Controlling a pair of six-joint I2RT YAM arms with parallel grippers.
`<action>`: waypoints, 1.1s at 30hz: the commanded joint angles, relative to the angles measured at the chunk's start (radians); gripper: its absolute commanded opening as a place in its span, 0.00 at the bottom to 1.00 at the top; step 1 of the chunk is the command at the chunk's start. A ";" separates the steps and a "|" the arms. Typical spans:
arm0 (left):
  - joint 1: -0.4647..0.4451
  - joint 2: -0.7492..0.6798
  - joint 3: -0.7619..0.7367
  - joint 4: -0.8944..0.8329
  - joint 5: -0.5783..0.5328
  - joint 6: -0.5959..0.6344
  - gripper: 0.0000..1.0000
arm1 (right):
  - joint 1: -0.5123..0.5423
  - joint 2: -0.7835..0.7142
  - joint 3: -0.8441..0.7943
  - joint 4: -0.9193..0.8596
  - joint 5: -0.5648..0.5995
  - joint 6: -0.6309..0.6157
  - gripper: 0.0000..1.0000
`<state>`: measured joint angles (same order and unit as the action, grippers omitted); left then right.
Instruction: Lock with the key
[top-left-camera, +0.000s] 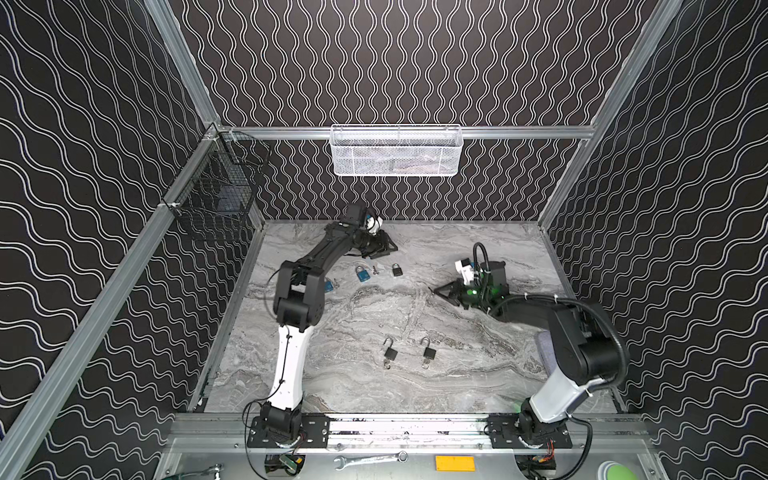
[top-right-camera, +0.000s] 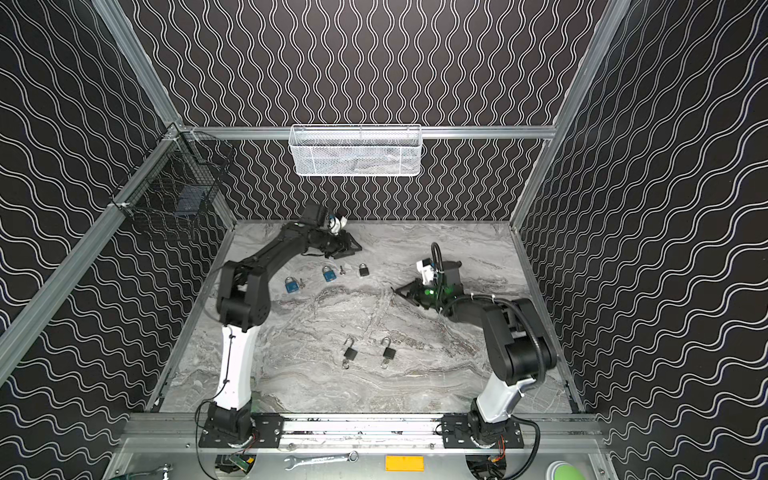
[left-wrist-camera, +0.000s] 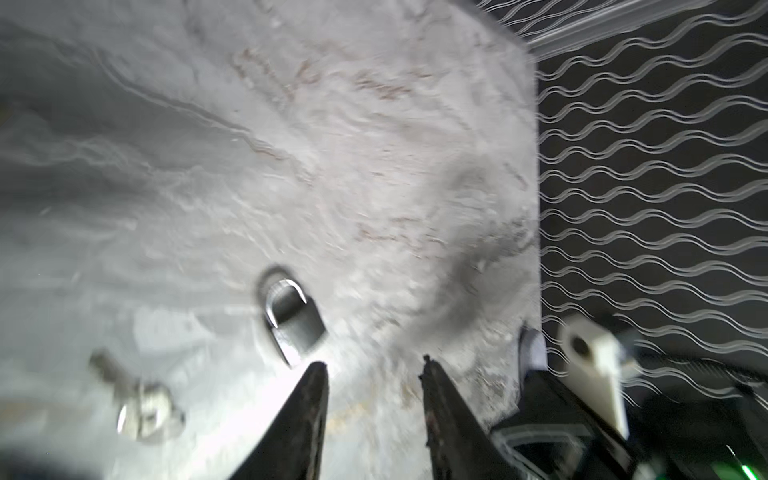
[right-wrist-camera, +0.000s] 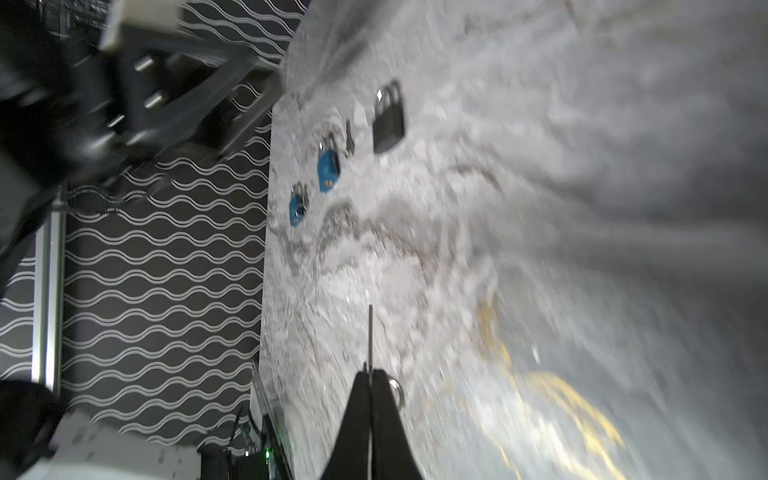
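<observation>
At the far left, the left blue padlock (top-right-camera: 291, 285) lies just beside the left arm's elbow. Next in the row come the second blue padlock (top-left-camera: 362, 274), a loose key (top-left-camera: 375, 270) and the small black padlock (top-left-camera: 397, 270). Its shackle looks seated, though it is too small to be sure. The left gripper (left-wrist-camera: 372, 362) hangs just behind that row, jaws parted, nothing between them.

Toward the front of the table (top-left-camera: 478, 374), the open padlock (top-left-camera: 390, 352) and the other open padlock (top-left-camera: 429, 352) lie side by side with their shackles swung out.

On the right, the right gripper (right-wrist-camera: 370, 370) is clamped on the key (right-wrist-camera: 369, 332). Its thin blade juts straight out past the fingertips, well apart from every lock.

The risks, as I judge them:
- The pinch holds only the key's head, so the blade may pivot when it meets a keyway.
- No gripper steadies a lock, so a push could slide it across the smooth marble.
- The left fingertips sit near the small black padlock and could knock it.
- This key may not fit the lock chosen.
</observation>
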<state>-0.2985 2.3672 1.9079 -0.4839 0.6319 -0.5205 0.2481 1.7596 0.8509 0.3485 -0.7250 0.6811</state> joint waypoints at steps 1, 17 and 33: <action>0.002 -0.138 -0.119 0.092 -0.037 0.015 0.44 | 0.005 0.064 0.106 -0.079 0.036 -0.007 0.00; -0.002 -0.875 -0.877 0.288 -0.147 -0.087 0.48 | 0.078 0.468 0.673 -0.362 0.202 -0.107 0.00; -0.005 -0.999 -1.119 0.325 -0.137 -0.146 0.51 | 0.105 0.555 0.736 -0.406 0.237 -0.111 0.17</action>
<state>-0.3016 1.3518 0.8017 -0.2169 0.4778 -0.6518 0.3519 2.3226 1.6001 -0.0303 -0.5037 0.5678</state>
